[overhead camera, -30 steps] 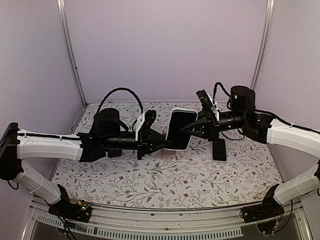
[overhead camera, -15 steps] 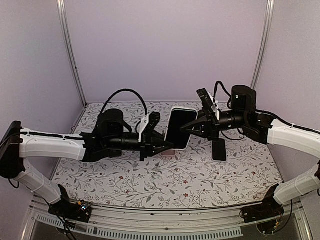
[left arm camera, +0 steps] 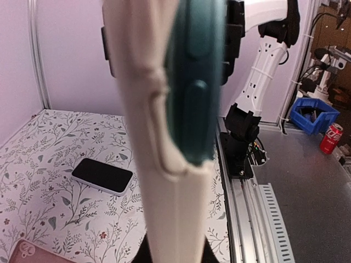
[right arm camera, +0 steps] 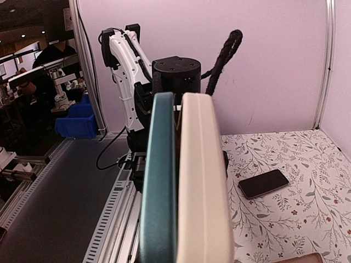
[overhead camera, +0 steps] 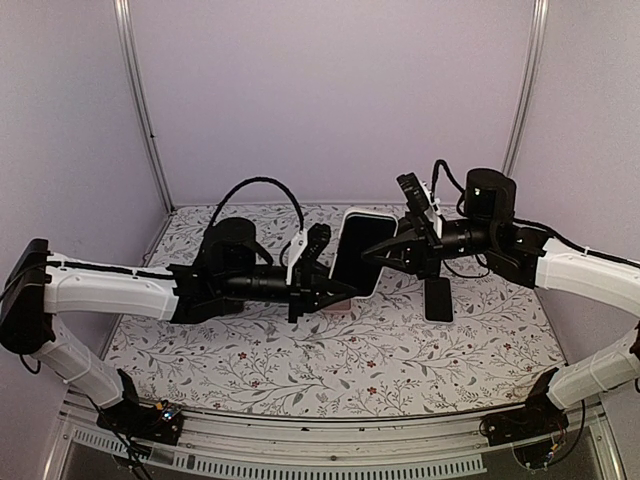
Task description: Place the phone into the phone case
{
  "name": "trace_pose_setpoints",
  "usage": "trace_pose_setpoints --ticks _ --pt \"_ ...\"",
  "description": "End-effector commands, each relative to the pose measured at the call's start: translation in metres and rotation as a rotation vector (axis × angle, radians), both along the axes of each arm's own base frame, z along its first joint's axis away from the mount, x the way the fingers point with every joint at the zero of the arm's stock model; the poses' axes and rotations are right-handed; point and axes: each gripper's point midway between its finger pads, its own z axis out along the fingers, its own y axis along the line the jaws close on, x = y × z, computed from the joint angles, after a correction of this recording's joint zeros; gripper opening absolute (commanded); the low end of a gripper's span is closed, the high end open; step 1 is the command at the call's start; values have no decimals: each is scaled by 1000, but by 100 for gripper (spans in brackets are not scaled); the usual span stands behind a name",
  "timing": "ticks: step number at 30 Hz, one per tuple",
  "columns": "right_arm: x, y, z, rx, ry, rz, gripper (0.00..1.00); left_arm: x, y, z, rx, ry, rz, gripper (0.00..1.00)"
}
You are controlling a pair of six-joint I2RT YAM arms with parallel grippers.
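A teal-edged phone (overhead camera: 358,250) with a black screen and a cream phone case (overhead camera: 349,218) are held upright together in the air above the table's middle. My left gripper (overhead camera: 335,290) is shut on the case's lower end from the left. My right gripper (overhead camera: 388,250) is shut on the phone from the right. In the left wrist view the case (left arm camera: 159,164) fills the middle and the phone (left arm camera: 197,82) stands out of it on the right. In the right wrist view the phone (right arm camera: 159,181) lies edge-on against the case (right arm camera: 204,181); my fingers are hidden there.
A second black phone (overhead camera: 437,299) lies flat on the flowered table at the right; it also shows in the left wrist view (left arm camera: 103,176); the right wrist view (right arm camera: 263,183) shows another dark phone, at the table's left. A pink case (overhead camera: 338,306) lies on the table under the held phone.
My left arm has pushed to the right, toward the phone and case. The phone and case have risen slightly. The right arm has barely moved.
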Motion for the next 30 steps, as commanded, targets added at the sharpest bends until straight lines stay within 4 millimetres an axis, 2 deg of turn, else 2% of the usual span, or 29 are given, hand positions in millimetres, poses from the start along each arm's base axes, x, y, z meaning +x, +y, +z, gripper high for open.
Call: trace_pose_setpoints --ticks 1,3,4,5,6,7,8,10,19,24,27,30 --pt "-16 -1 27 82 -73 73 0 1 -10 12 -23 -19 16 0" --pt "-15 -1 21 71 -71 62 1 1 -9 13 -27 -27 29 0" --pt "-14 -2 17 61 -69 54 15 2 -7 13 -24 -37 43 0" --pt "-13 -2 15 51 -71 44 40 4 -6 9 -11 -57 63 0" --pt "-13 -3 12 38 -70 39 59 6 -4 6 6 -68 83 0" --pt "-14 -5 8 18 -85 38 70 8 -1 2 27 -97 101 0" --pt "-14 -6 6 2 -99 32 76 9 1 -1 47 -122 113 0" --pt "-10 -9 7 -15 -181 2 81 9 5 -5 79 -158 129 0" --pt "1 -4 4 -131 -222 0 78 8 8 -10 124 -224 159 0" --pt "-6 0 10 -116 -230 56 74 7 3 -15 151 -225 156 0" --pt "-6 3 8 -127 -223 61 60 6 1 -14 149 -228 154 0" --pt "-6 5 5 -141 -208 72 32 5 0 -13 146 -230 154 0"
